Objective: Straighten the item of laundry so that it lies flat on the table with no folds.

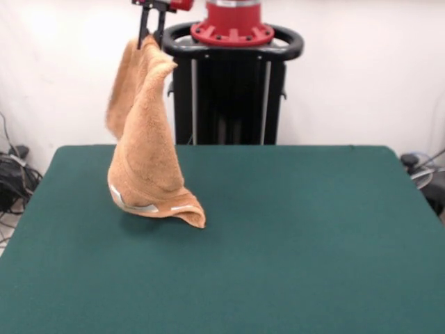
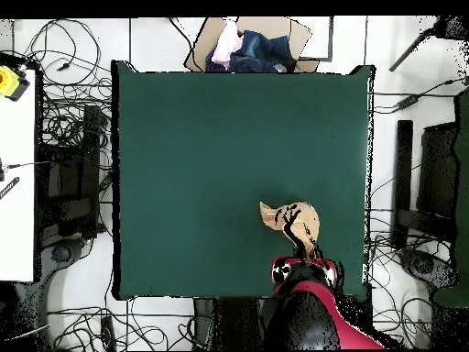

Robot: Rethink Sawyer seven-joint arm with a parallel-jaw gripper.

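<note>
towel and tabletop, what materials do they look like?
Towel: looks like terry cloth, orange-tan, with a fuzzy looped pile; it drapes in soft folds where it hangs from the gripper, and a flat, paler woven band runs along its lower edge. Table: the top looks like dark green felt or similar matte fabric, with no glare; what lies underneath can't be told.

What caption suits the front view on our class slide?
The tool holds the orange towel up by its top, its lower edge touching the green table.
</note>
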